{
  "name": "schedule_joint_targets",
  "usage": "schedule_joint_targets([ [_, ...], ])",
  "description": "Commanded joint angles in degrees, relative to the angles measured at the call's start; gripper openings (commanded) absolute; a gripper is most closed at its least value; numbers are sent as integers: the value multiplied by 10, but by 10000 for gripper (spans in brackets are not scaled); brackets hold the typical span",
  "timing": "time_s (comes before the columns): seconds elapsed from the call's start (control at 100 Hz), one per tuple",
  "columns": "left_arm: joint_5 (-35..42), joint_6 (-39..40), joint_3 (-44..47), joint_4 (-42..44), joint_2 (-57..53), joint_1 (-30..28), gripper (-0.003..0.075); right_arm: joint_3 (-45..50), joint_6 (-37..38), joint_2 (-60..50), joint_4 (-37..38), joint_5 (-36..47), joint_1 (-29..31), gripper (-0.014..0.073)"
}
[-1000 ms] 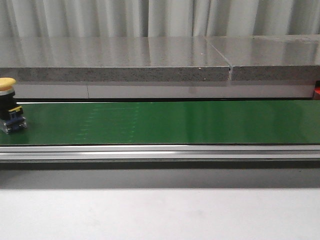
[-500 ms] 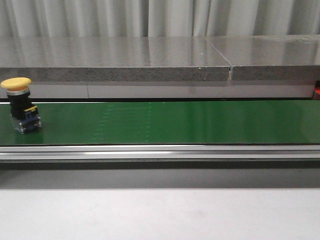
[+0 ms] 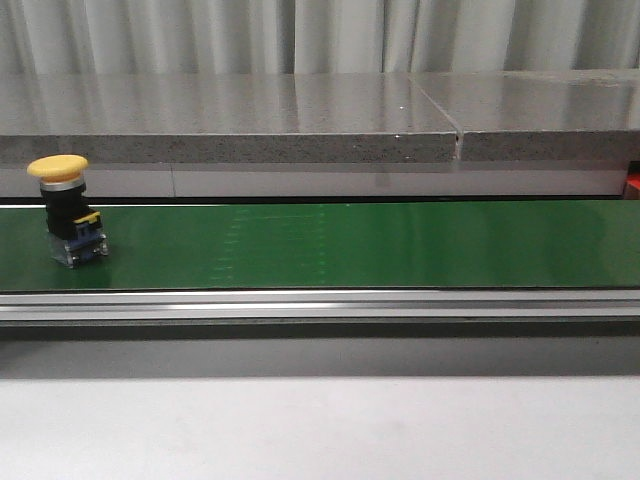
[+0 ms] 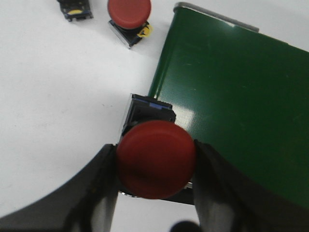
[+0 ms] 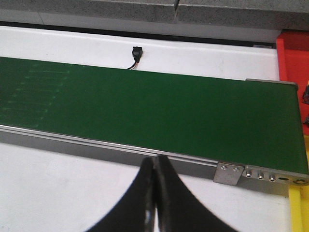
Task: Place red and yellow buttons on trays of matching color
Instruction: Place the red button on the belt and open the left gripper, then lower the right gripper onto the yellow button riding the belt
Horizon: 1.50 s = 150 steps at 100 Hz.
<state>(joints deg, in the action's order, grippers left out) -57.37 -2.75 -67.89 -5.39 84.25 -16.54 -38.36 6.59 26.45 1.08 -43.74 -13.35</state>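
Standing upright near the left end of the green conveyor belt (image 3: 350,245), a yellow button (image 3: 70,208) with a mushroom cap, a black body and a blue base rests on the belt surface. Behind the belt runs a grey stone ledge (image 3: 300,120), and in front of it a silver rail (image 3: 320,303) borders the belt, with the pale worktop (image 3: 320,430) nearest the front edge.

Left wrist view: the left gripper (image 4: 155,169) is clamped on a red button (image 4: 156,158), one dark finger pressing each side of its round cap. The button's black and blue body sits just beside the end of the belt (image 4: 231,106), over the white surface. A second red button (image 4: 128,13) stands apart on the white surface, and another dark component with a yellow mark (image 4: 75,8) lies beside it, cut off by the frame.

Right wrist view: the right gripper (image 5: 155,193) has its two fingers pressed together with nothing between them, poised above the white worktop just outside the belt's silver rail. The right end of the belt, with a bolted bracket (image 5: 229,173), lies beyond the fingertips. A red tray (image 5: 294,58) shows at the far right edge, and a yellow strip (image 5: 295,212) appears near the corner. A small black connector (image 5: 137,52) with a wire lies on the white surface beyond the belt.
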Motion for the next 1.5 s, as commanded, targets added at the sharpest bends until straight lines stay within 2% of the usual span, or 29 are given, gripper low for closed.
schedule_joint_targets([
  [0.0, 21, -2, -21, -13, -2, 17, 155, -14, -5, 1, 1, 40, 0, -66],
  [0.1, 34, -2, -26, -14, 18, 30, 155, -14, -5, 1, 1, 40, 0, -66],
  [0.23, 13, -2, -44, -25, 42, 34, 176, -14, -5, 1, 1, 40, 0, -66],
  [0.3, 12, -2, -51, -35, 48, 34, 258, -14, -5, 1, 1, 40, 0, -66],
  [0.4, 16, -13, -56, -53, 48, 34, 462, -14, -5, 1, 1, 40, 0, -66],
  [0.47, 19, -15, -62, -57, 48, 34, 554, -14, -5, 1, 1, 40, 0, -66],
  [0.7, 53, -55, -66, -66, 3, 36, 564, -14, -5, 1, 1, 40, 0, -66],
  [0.77, 55, -69, -65, -66, -18, 46, 528, -14, -5, 1, 1, 40, 0, -66],
  [0.84, 56, -81, -62, -66, -40, 64, 408, -14, -5, 1, 1, 40, 0, -66],
  [1.0, 73, -84, -34, -66, -99, 116, -20, -14, -5, 1, 1, 40, 0, -66],
  [1.27, 118, -85, 49, -52, -206, 192, -21, -14, -5, 1, 1, 40, 0, -66],
  [1.49, 142, -85, 137, -52, -307, 207, -21, -14, -5, 1, 1, 40, 0, -66],
])
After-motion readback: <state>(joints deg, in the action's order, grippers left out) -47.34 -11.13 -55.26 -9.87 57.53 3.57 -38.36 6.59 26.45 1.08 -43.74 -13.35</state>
